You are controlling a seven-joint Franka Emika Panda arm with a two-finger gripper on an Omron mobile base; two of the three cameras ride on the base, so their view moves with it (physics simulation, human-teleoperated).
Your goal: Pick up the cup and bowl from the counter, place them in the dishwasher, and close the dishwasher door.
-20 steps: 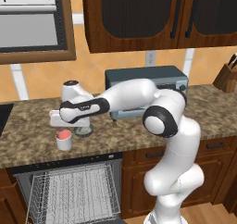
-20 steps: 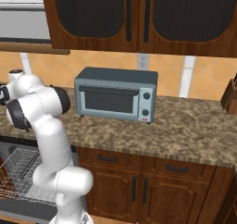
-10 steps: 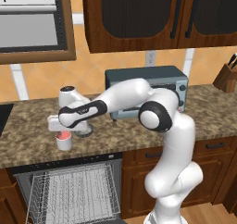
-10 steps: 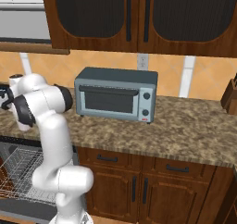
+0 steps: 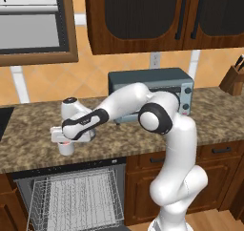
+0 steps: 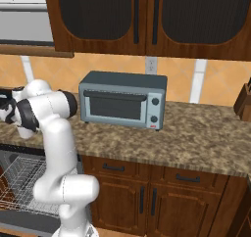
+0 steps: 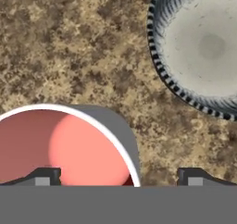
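Long speckled counter point(image 5: 28, 130), dishwasher point(image 5: 71, 196) below with door down and only part of its wire rack visible. Gripper point(image 5: 66, 138) low over the cup point(image 7: 65, 146), jaws spread wide, gripping nothing. Cup half-hidden under the hand; bowl point(image 7: 203, 47) close beside it, cut off at frame edge.

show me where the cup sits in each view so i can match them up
Left base view: the cup stands on the counter at the left, just under the claw, above the dishwasher.
Right base view: I cannot make it out; the arm covers that far-left spot.
Hand view: lower left, pink inside facing the camera.
Shared landmark: the speckled counter.
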